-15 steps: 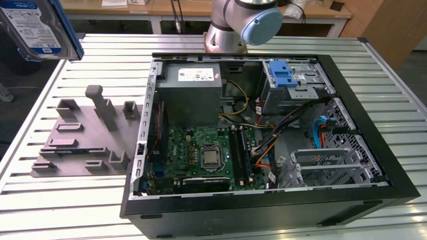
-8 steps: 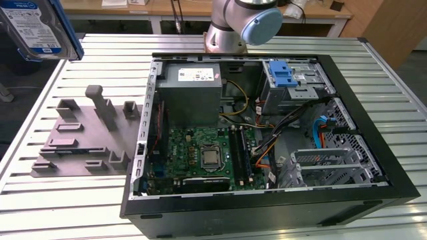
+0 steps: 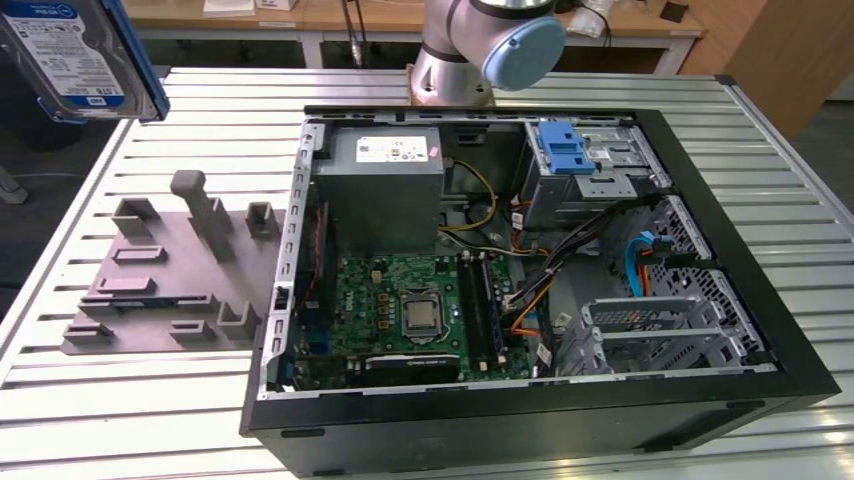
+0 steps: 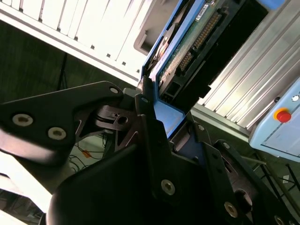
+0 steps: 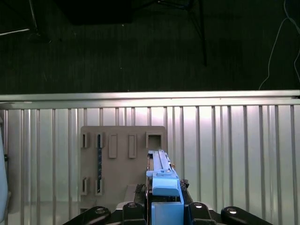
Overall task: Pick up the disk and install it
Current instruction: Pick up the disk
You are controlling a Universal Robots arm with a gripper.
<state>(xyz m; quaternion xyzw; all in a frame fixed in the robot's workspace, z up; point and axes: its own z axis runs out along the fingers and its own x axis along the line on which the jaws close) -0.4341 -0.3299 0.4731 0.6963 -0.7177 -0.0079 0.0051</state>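
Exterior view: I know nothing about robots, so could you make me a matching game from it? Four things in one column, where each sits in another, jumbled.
1. disk
2. grey fixture plate
3. power supply box
4. green circuit board

A. inside the computer case, at the end near the arm
B. lifted clear of the table, in the gripper
C. inside the case, at the end far from the arm
D. flat on the table, outside the case

Pairs: 1-B, 2-D, 3-A, 4-C
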